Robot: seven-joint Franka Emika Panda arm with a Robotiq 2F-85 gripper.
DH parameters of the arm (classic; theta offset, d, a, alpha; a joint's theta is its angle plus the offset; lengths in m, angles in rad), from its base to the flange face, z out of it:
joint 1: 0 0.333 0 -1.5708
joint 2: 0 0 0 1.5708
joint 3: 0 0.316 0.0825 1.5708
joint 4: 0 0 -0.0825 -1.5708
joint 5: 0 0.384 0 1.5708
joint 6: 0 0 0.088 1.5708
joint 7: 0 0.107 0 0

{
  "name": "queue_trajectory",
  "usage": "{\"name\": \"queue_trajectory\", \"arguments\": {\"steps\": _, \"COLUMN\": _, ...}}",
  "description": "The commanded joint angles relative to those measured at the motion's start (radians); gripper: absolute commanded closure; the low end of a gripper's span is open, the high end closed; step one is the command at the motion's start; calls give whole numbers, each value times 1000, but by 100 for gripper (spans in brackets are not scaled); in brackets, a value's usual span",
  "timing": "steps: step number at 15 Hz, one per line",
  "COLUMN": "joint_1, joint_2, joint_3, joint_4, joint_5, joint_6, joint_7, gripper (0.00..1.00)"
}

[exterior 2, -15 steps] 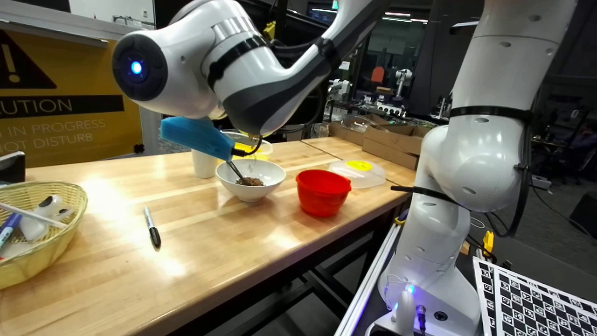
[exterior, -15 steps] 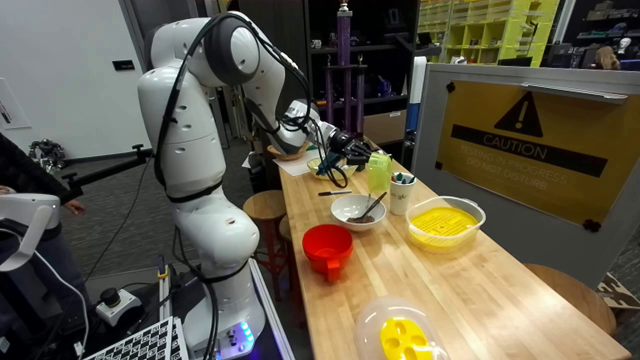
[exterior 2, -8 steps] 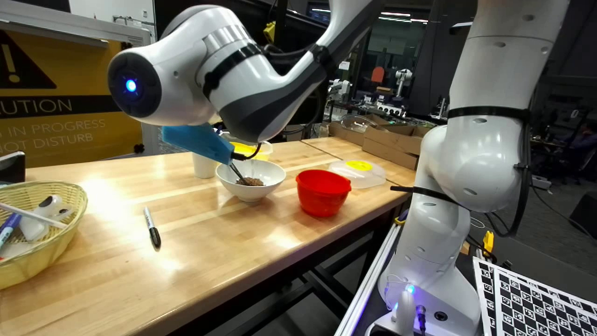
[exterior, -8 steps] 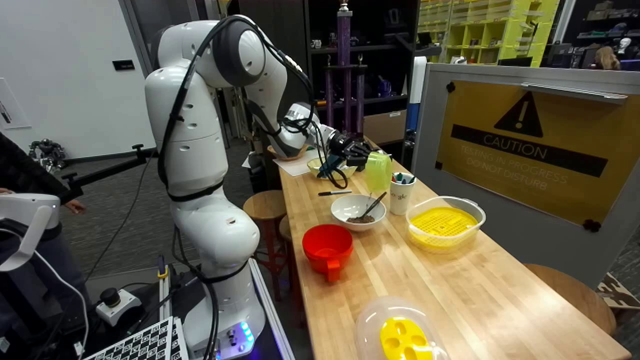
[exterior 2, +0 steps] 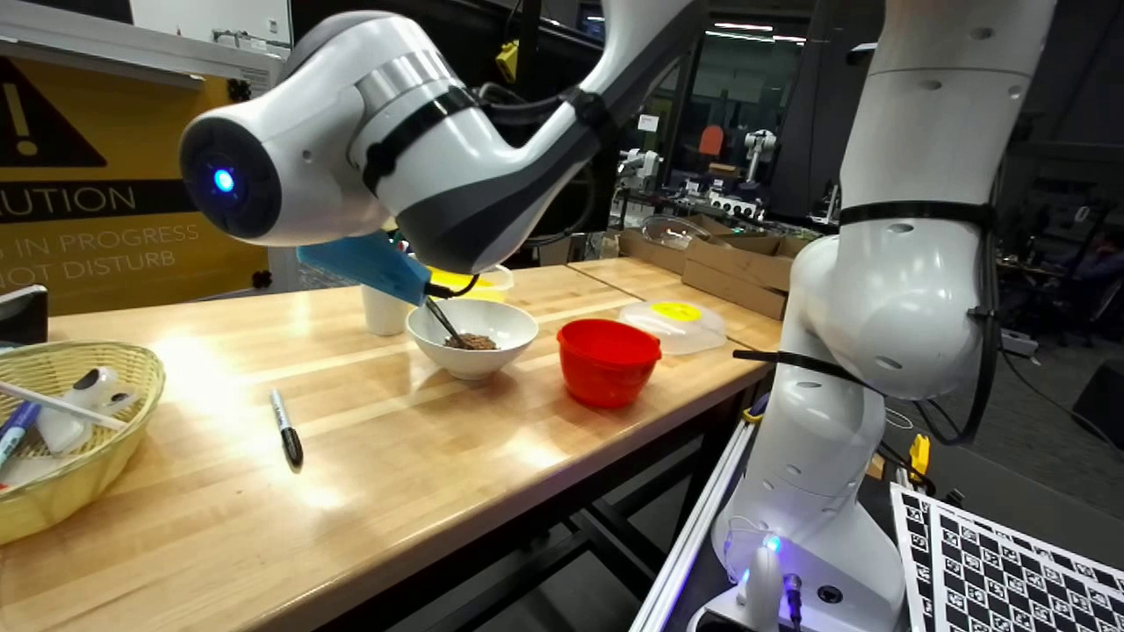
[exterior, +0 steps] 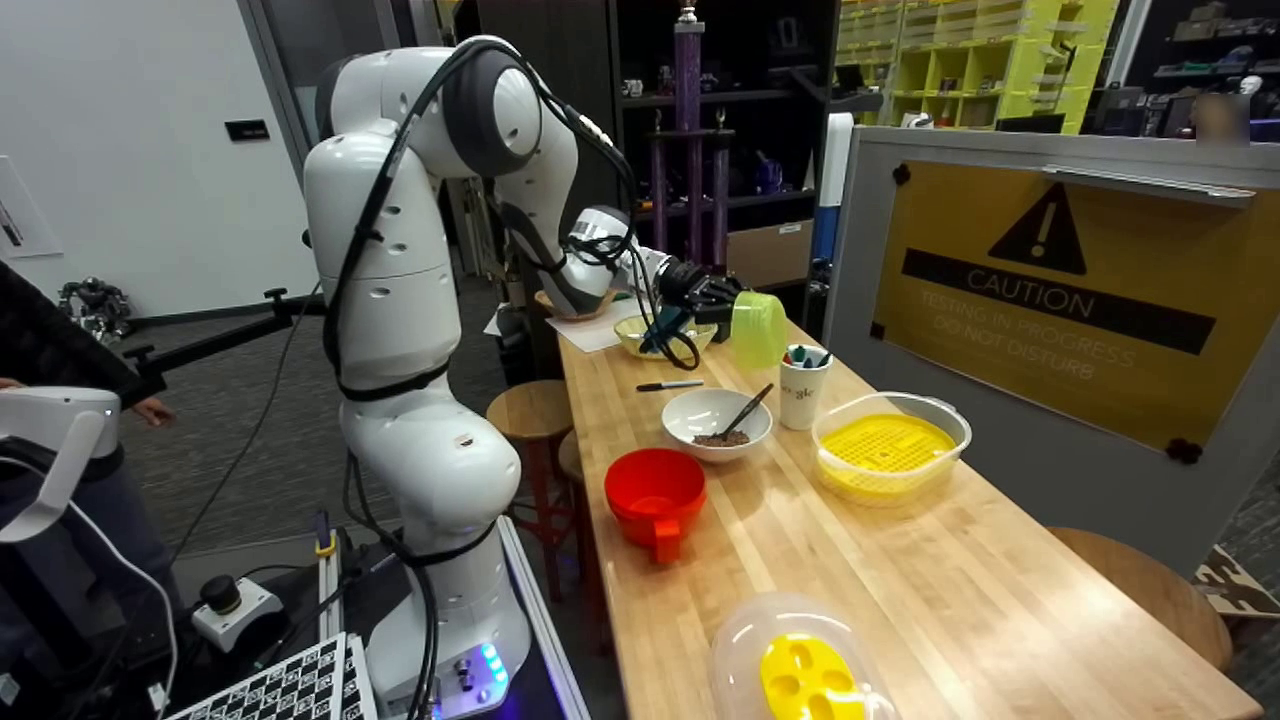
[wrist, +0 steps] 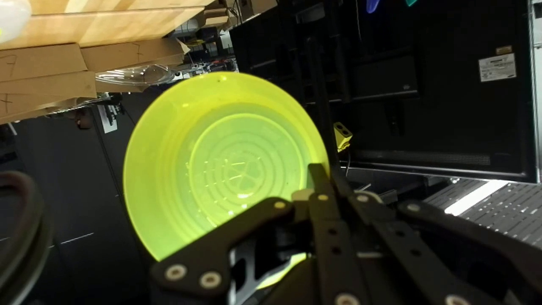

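The tool [wrist: 329,176] is clamped on the rim of a translucent yellow-green cup [wrist: 241,169]. Wrist view gives the grip detail: one finger [wrist: 318,173] inside the wall, its mate outside, cup's mouth toward that camera, ringed bottom and glints showing. Position shows in an exterior view: cup tilted, off the worktop [exterior: 950,600], near the white bowl [exterior: 690,410] and the paper cup [exterior: 797,398] with markers [exterior: 800,357] in it. In an exterior view the arm [exterior 2: 334,132] and blue mount [exterior 2: 369,263] mostly block the tool; can't make out the held cup or the markers there. Both exterior views: dark utensil [exterior 2: 446,323] leaning in the white bowl, brown stuff [exterior 2: 474,342] in the bottom, loose black-capped pen [exterior 2: 286,430] on the worktop. The red bowl [exterior: 655,490] shows its handle [exterior: 667,538] in an exterior view. Basket [exterior 2: 92,483] contents, a blue-purple pen [exterior 2: 18,426] and a white item [exterior 2: 66,430] among them, readable in an exterior view. Cardboard boxes [exterior 2: 733,285] in an exterior view and at the edge of the wrist view. Clear lid [exterior: 740,660] with yellow insert [exterior: 808,680]: both exterior views. Caution sign [exterior: 1060,260] too.
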Motion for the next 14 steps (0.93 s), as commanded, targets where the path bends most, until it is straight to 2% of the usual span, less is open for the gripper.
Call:
{"name": "queue_trajectory", "arguments": {"steps": 1, "joint_1": 20, "joint_2": 5, "joint_3": 9, "joint_4": 27, "joint_5": -26, "joint_6": -54, "joint_7": 0, "gripper": 99}}
{"name": "queue_trajectory", "arguments": {"steps": 4, "joint_1": 26, "joint_2": 17, "joint_3": 14, "joint_4": 7, "joint_5": -10, "joint_6": -37, "joint_7": -1, "gripper": 99}}
{"name": "queue_trajectory", "arguments": {"steps": 14, "joint_1": -6, "joint_2": -88, "joint_3": -9, "joint_4": -68, "joint_5": 138, "joint_6": 263, "joint_7": -304, "gripper": 99}}
